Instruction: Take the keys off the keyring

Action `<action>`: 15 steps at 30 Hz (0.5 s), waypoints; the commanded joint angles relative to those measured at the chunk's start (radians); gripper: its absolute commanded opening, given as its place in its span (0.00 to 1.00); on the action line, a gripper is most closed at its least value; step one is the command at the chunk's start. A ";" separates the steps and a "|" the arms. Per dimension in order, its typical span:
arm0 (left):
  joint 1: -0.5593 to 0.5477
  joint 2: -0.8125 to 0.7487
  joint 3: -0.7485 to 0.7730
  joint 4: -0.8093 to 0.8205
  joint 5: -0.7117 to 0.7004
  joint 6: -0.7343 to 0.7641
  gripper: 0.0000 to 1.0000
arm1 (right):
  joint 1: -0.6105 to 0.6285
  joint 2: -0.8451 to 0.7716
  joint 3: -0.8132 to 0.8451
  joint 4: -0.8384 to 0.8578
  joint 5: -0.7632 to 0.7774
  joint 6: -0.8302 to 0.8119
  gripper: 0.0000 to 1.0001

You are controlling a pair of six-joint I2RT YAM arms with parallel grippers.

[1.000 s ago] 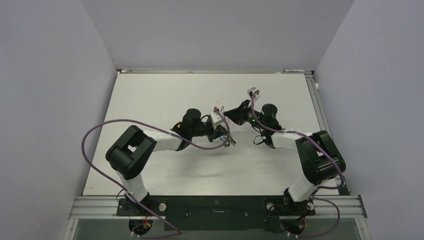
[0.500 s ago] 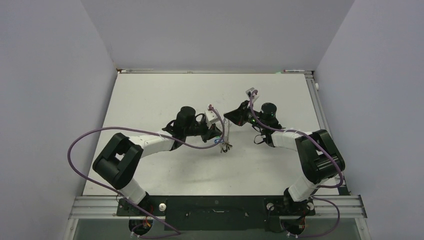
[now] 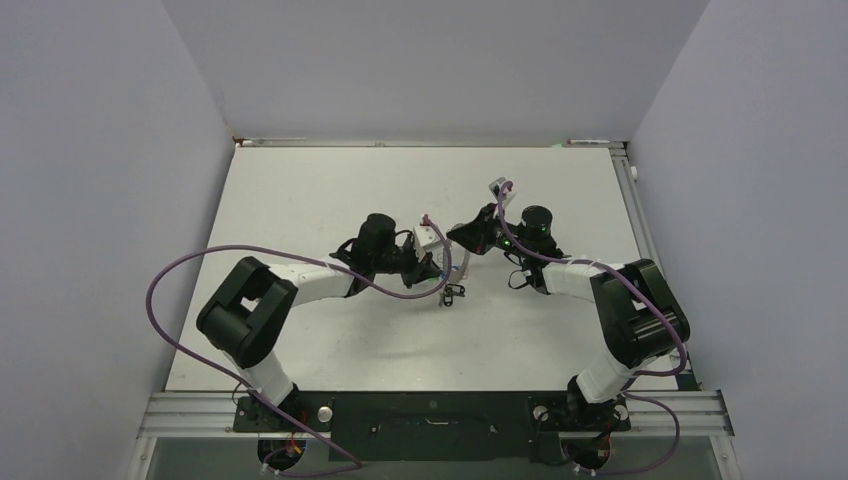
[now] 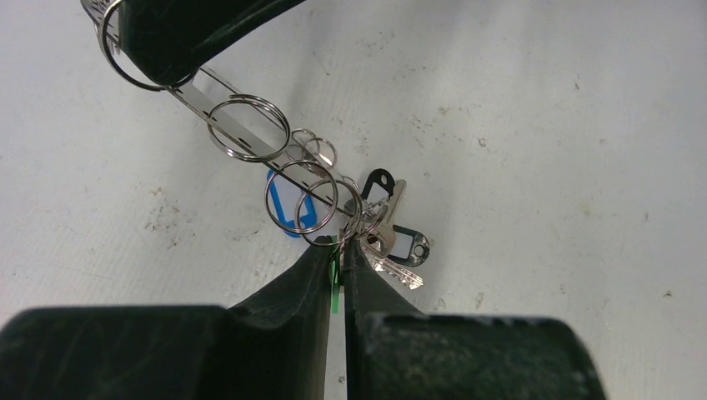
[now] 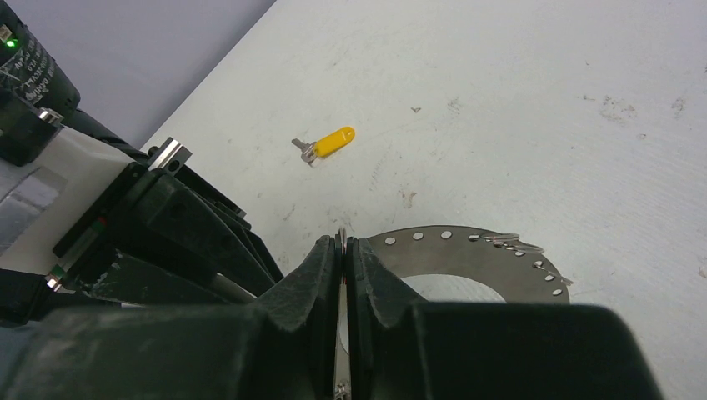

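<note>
The job looked under way but mostly undone. One yellow-headed key [image 5: 331, 142] lay loose on the table [image 5: 542, 100], at about eleven o'clock from the keyring [image 5: 467, 250] in the right wrist view, and counted as removed. The right gripper [image 5: 343, 247] had its fingers pressed together on the keyring's rim, holding the perforated plate up off the table. The left gripper [image 4: 337, 250], fingers together, was pinching a sliver of green, likely the green-headed key [image 4: 334, 279]. Whether that key had come free of its small split rings [image 4: 302, 196] could not be told. The other keys [image 4: 379, 225], a blue-headed one and black-headed ones, hung spread from about eleven to three o'clock around the left fingertips, all left to take off.
</note>
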 commanded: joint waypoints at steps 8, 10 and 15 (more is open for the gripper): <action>-0.009 0.048 0.047 0.004 0.054 0.045 0.08 | -0.005 -0.015 0.036 0.061 0.019 -0.001 0.05; -0.009 0.051 0.045 0.004 0.053 0.048 0.09 | -0.004 -0.015 0.040 0.058 0.019 -0.002 0.05; 0.004 0.018 0.067 -0.084 0.049 0.050 0.00 | -0.007 -0.015 0.052 0.024 0.012 -0.021 0.05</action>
